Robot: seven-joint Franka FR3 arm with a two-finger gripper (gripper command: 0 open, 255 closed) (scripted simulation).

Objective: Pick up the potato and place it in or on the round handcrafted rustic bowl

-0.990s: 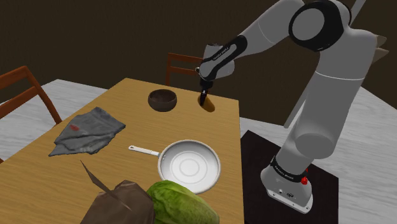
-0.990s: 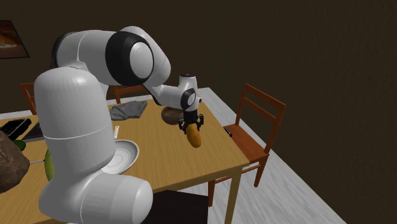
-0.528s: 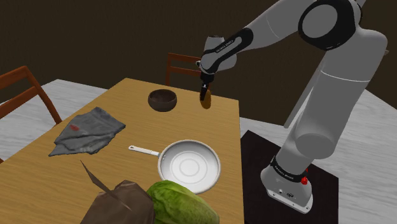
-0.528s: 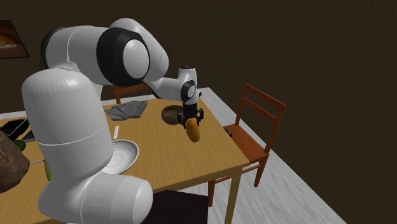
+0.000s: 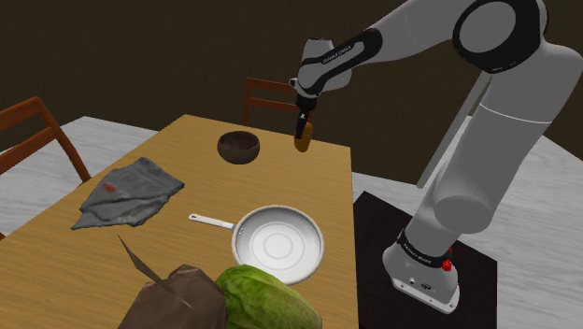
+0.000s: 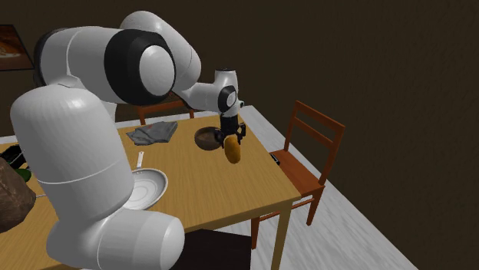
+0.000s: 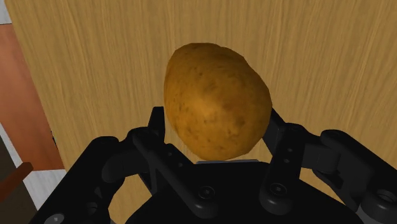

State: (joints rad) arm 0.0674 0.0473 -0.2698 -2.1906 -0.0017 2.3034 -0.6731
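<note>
— What is the pincer doing?
— Clamping the potato, which is hanging long axis down.
— And relative to the bowl?
— It is hovering above the desk, near the bowl, on the bowl's right side in the shoulder view.

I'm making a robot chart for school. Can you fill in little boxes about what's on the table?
claw: shut on the potato, up in the air
potato: brown, above the table, not in the bowl
bowl: dark, round, on the table
pan: pale, on the table
cloth: grey, crumpled, on the table
</note>
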